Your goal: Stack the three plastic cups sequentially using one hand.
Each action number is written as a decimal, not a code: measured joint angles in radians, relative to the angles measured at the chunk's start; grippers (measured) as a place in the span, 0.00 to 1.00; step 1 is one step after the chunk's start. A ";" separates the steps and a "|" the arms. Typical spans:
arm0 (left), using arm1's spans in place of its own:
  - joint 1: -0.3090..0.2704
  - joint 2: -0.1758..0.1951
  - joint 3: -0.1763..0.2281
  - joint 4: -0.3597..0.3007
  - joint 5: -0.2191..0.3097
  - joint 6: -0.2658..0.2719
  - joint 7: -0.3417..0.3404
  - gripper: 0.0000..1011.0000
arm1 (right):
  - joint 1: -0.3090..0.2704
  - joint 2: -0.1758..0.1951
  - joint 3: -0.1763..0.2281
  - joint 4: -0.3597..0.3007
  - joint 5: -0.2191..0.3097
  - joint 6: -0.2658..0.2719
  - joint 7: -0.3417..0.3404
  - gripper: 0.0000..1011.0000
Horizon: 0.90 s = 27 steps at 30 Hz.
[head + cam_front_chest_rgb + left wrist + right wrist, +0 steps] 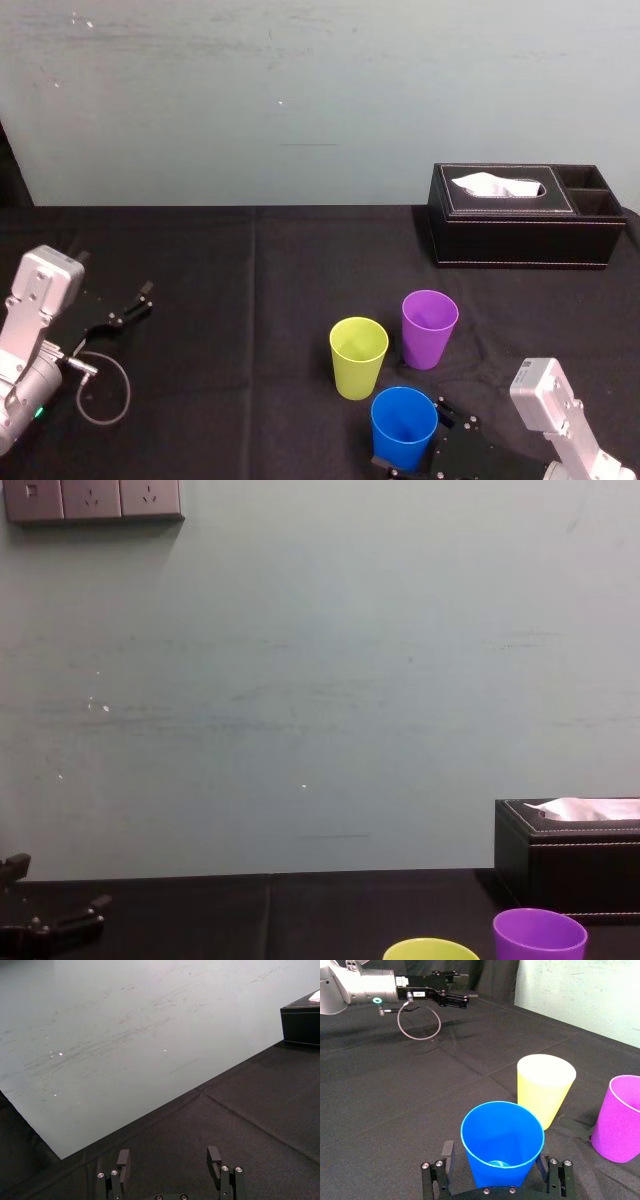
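Note:
Three plastic cups stand upright and apart on the black table: yellow-green (pixel 358 357), purple (pixel 429 328) behind it to the right, and blue (pixel 403 430) nearest me. My right gripper (pixel 415 442) is open, with one finger on each side of the blue cup (pixel 502 1145), low on its wall. In the right wrist view the yellow-green cup (pixel 545 1087) and the purple cup (pixel 620 1117) stand just beyond it. My left gripper (pixel 135 303) rests at the table's left, open and with nothing in it (pixel 169 1157). The chest view catches the yellow-green rim (pixel 430 948) and the purple cup (pixel 540 935).
A black tissue box (pixel 520 215) stands at the back right near the wall. A grey cable loop (pixel 100 390) hangs by the left arm. Black cloth covers the table (pixel 250 300), with open room in its middle and left.

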 joint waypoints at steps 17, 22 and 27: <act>0.000 0.000 0.000 0.000 0.000 0.000 0.000 0.99 | -0.002 0.002 0.002 -0.002 0.003 -0.003 0.000 0.72; 0.000 0.000 0.000 0.000 0.000 0.000 0.000 0.99 | -0.002 0.002 0.003 -0.002 0.004 -0.004 0.000 0.71; 0.000 0.000 0.000 0.000 0.000 0.000 0.000 0.99 | -0.004 0.000 0.014 -0.008 0.020 0.006 -0.006 0.71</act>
